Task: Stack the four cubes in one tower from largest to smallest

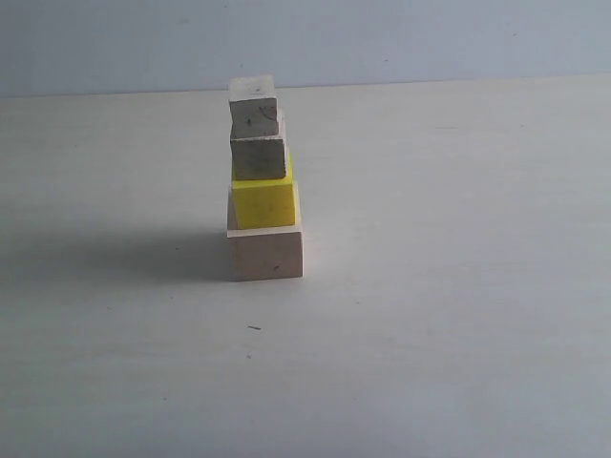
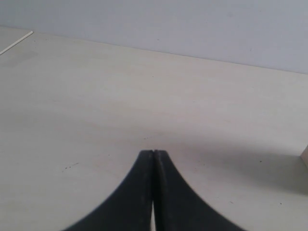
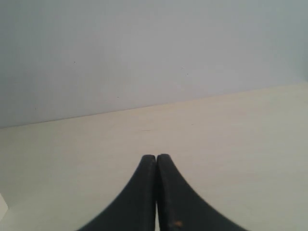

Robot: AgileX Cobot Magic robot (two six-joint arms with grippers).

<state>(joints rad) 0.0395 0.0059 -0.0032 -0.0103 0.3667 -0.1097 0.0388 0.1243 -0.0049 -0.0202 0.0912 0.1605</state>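
Observation:
In the exterior view the four cubes stand as one tower on the pale table [image 1: 458, 286]. The large pale wood cube [image 1: 265, 253] is at the bottom, the yellow cube [image 1: 263, 201] on it, then a smaller wood cube [image 1: 259, 156], and the smallest wood cube [image 1: 254, 108] on top, set slightly askew. Neither arm shows in that view. My left gripper [image 2: 153, 152] is shut with nothing in it, well above bare table. My right gripper [image 3: 156, 156] is shut and empty too. A pale cube's edge [image 2: 305, 159] shows at the border of the left wrist view.
A grey wall [image 1: 305, 38] runs along the table's far edge. The tower casts a shadow [image 1: 124, 256] to its left. A small dark speck [image 1: 254, 328] lies on the table in front of the tower.

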